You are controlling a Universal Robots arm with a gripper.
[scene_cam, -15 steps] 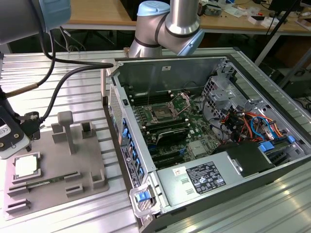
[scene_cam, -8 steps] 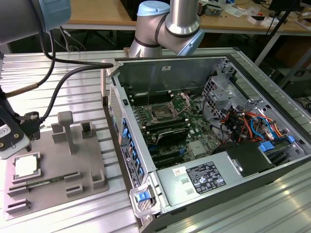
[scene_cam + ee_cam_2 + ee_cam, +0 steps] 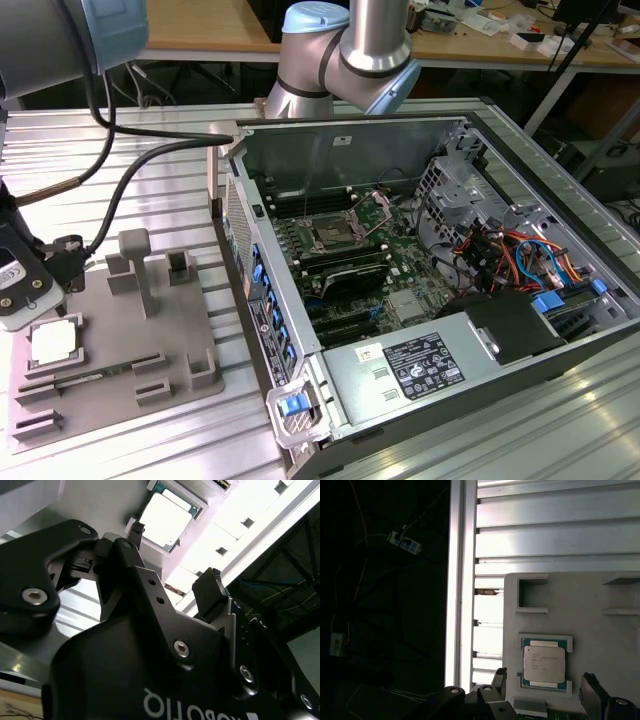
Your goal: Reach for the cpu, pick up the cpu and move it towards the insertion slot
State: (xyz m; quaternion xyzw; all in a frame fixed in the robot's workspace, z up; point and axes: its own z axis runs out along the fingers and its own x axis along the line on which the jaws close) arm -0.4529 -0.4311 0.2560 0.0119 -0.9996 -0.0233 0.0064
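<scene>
- Jaws spread wide and empty: in the first wrist view we see a dark fingertip on each side of the cpu. The gap is wider than the cpu and nothing is clamped in it.
- We judge that spread to be deliberate, so the jaws can straddle the cpu's edges without knocking its pale metal top.
- We find the cpu lying flat in a square recess of the grey fixture plate, on the bench at the exterior view's left. The recess walls seem meant to hold it square and in a known spot.
- In the exterior view the jaws hang just above the cpu. We read them as apart from it, so the reach looks nearly complete and the pick-up not yet made.
- The insertion slot sits on the green board inside the open computer case, well apart from the cpu, toward the exterior view's right.
- We take it the case lies on its side with its panel off so that the insertion slot faces upward, open to an approach from above.
- Whether the insertion slot's metal frame is raised, we cannot tell.
</scene>
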